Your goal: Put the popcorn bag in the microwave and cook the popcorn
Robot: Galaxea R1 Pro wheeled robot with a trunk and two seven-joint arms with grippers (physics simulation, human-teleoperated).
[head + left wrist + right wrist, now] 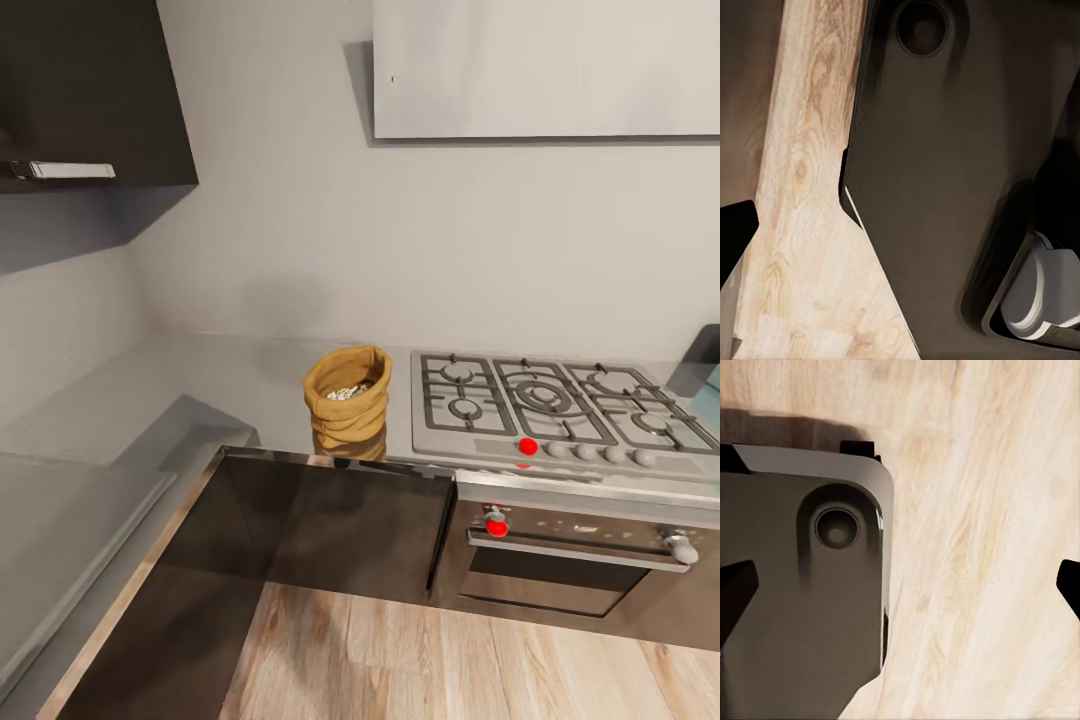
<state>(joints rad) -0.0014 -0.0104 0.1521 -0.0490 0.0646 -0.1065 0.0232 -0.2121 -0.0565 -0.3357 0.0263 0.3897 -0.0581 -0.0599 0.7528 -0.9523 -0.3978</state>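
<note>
Wrinkled burlap popcorn bag (347, 398), rolled rim open on pale popcorn (348, 392), sits on the smooth grey countertop (230, 385) just beside the grated gas hob (555, 405). Right gripper (900, 585) fingertips spread wide over wood floor (975, 547); left fingers' state I cannot tell.

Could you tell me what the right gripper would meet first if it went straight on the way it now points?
Probably the wood floor: the right gripper points down at it, fingertips wide apart, with the robot's dark base beside that line. Depth is unclear.
</note>
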